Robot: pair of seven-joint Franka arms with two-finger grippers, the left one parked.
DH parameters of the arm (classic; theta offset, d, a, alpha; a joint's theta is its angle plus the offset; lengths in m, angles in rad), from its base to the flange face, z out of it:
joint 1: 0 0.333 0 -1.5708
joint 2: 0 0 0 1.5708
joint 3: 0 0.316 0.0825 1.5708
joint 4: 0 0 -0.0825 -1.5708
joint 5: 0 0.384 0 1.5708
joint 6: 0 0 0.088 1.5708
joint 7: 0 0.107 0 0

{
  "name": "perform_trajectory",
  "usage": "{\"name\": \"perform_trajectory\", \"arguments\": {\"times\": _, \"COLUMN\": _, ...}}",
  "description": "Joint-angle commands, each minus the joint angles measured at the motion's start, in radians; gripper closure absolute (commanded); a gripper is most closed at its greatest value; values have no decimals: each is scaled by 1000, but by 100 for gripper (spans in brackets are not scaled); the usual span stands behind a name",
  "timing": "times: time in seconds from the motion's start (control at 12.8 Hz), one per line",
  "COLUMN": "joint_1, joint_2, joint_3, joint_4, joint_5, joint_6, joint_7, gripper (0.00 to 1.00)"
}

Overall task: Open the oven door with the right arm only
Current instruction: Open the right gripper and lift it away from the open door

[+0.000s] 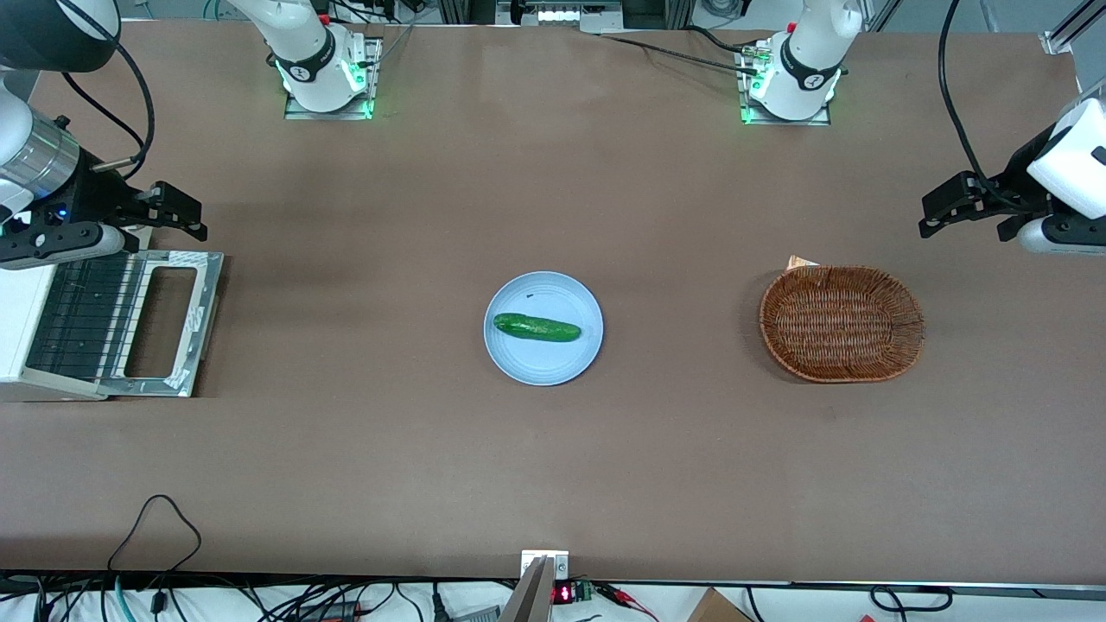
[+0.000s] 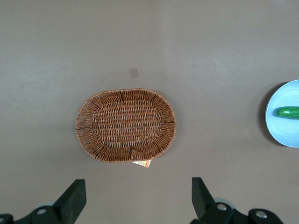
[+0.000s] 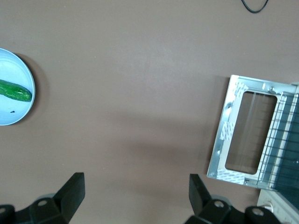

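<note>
I see the oven door [image 1: 164, 321] folded fully down, lying flat on the bench [image 1: 553, 466] at the working arm's end, its shiny metal inner side up, hinged to the white toaster oven [image 1: 26, 333] at the bench edge. My right arm [image 1: 34, 164] hangs above the oven, its jaws [image 1: 177, 212] spread wide and holding nothing, high above the door's edge farther from the front camera. Mid-bench, a cucumber [image 1: 537, 327] lies on a blue plate [image 1: 553, 367]. A wicker basket [image 1: 842, 323] sits toward the parked arm's end.
</note>
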Motion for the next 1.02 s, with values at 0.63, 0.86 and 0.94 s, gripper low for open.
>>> {"name": "perform_trajectory", "arguments": {"times": 0.63, "joint_1": -42, "joint_2": -10, "joint_3": 27, "joint_4": 2, "joint_5": 13, "joint_6": -84, "joint_7": 24, "gripper": 1}}
{"name": "perform_trajectory", "arguments": {"times": 0.86, "joint_1": -42, "joint_2": -10, "joint_3": 27, "joint_4": 7, "joint_5": 8, "joint_6": -83, "joint_7": 24, "gripper": 1}}
{"name": "perform_trajectory", "arguments": {"times": 0.94, "joint_1": -44, "joint_2": -8, "joint_3": 26, "joint_4": 8, "joint_5": 8, "joint_6": -83, "joint_7": 23, "gripper": 1}}
